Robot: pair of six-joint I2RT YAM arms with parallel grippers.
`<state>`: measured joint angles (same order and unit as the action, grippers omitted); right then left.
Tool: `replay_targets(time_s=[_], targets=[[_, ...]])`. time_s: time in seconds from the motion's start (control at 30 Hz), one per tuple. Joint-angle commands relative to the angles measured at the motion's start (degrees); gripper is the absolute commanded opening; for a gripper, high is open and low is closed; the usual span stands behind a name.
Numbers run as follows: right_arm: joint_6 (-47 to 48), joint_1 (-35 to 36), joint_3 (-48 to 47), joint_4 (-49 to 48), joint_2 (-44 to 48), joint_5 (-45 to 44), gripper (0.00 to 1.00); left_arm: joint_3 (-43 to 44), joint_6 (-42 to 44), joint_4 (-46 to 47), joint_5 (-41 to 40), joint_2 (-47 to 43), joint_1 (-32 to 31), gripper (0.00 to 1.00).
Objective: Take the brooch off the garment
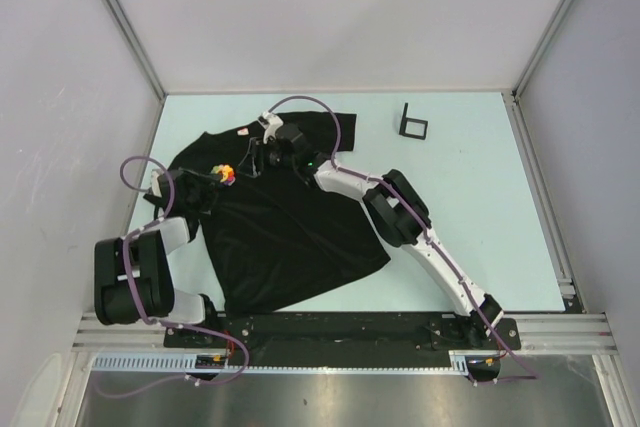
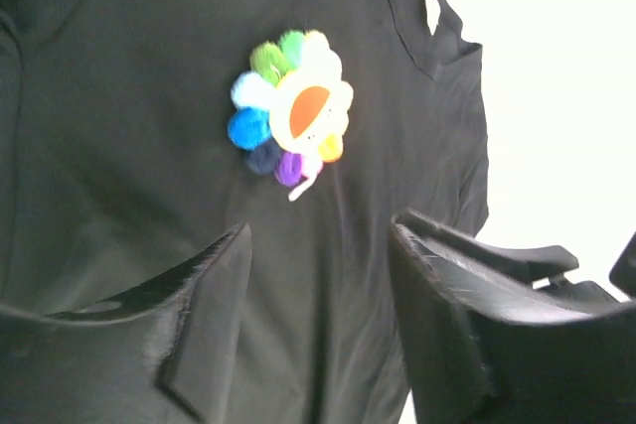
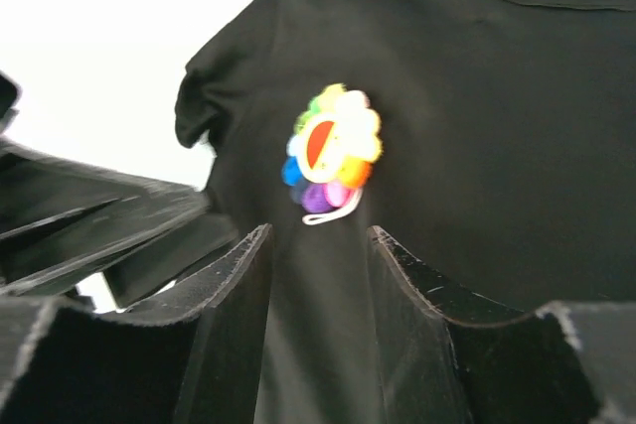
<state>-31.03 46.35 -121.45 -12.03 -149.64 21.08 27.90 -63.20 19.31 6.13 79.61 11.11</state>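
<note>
A rainbow flower brooch [image 2: 293, 106] sits pinned to a black T-shirt [image 2: 119, 96], just ahead of the fingertips of both tools. The left gripper [image 2: 318, 235] and right gripper [image 3: 318, 235] face it with jaws parted and empty, seemingly poised so one plucks while the other steadies the cloth.

No readable text, brand, number or sign in any view. Only a small pinkish label [image 1: 243, 131] at the neck of the garment [image 1: 290, 237], too small to make out any print. No lettering visible on the brooch [image 2: 293, 106].
</note>
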Motion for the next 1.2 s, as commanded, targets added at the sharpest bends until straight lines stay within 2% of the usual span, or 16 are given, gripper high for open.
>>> replay_targets(time_s=[0.0,0.17,0.33,0.6,0.77,0.93,1.17], targets=[[0.5,0.1,-3.5,-0.6,-1.4,1.6,0.46,-0.8,-2.1,10.6,-0.4,3.8,1.4,0.58],[1.0,-0.2,-3.6,-0.9,-1.5,1.2,0.45,-1.2,-3.9,17.9,2.1,10.3,2.2,0.47],[0.3,-0.5,-3.6,-1.5,-1.7,1.7,0.45,-0.4,-3.8,20.7,2.0,13.8,2.2,0.46],[-0.3,-0.8,-4.1,-1.9,-2.5,1.4,0.45,1.1,-3.9,20.0,1.9,17.1,2.2,0.47],[-0.8,-1.0,-4.9,-1.9,-3.1,1.7,0.45,2.9,-3.4,20.2,2.7,19.2,2.2,0.43],[-0.7,-1.2,-4.8,-1.8,-3.0,1.7,0.45,3.8,-1.4,19.5,1.3,19.0,2.2,0.34],[-0.4,-1.1,-5.3,-1.7,-3.3,1.9,0.45,7.4,3.9,12.5,-1.7,17.5,0.0,0.16]])
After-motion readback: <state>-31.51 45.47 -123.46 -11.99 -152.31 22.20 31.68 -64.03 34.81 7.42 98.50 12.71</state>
